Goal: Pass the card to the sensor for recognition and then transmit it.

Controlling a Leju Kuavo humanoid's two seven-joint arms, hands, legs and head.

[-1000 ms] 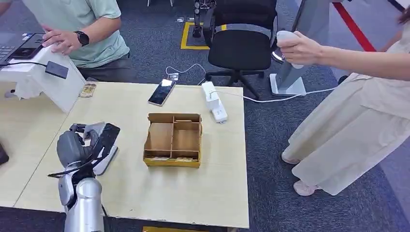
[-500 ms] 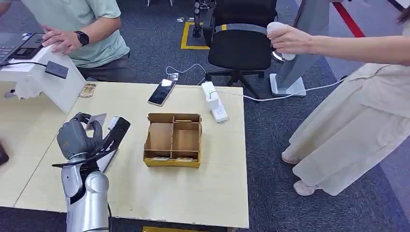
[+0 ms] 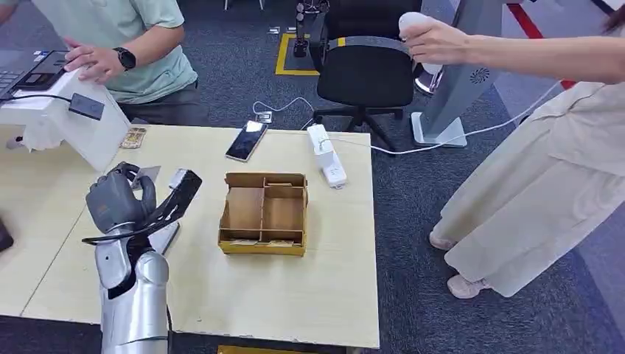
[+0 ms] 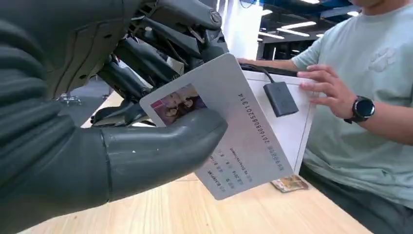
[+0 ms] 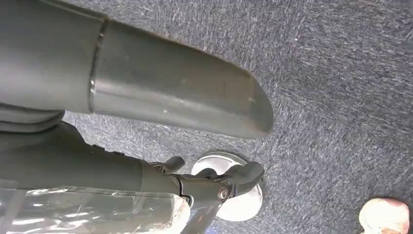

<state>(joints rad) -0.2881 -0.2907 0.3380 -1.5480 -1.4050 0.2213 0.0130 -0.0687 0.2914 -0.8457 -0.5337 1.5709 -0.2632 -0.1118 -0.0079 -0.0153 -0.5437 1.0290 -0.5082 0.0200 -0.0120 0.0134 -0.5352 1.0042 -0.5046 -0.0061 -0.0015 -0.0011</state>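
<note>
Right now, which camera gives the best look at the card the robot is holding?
The left wrist view: the card sits close up, photo and print showing, pinched by the left hand. In the head view it is a small grey corner behind that hand. The right wrist view looks at carpet.

A cardboard divided box point(image 3: 264, 213) is set on the wooden table point(image 3: 309, 287). A phone point(image 3: 246, 140) and a white power strip point(image 3: 326, 155) are laid near the far edge. A black office chair point(image 3: 366, 70) is positioned beyond. A seated person point(image 3: 125, 44) wears a wristwatch point(image 3: 126, 57).
</note>
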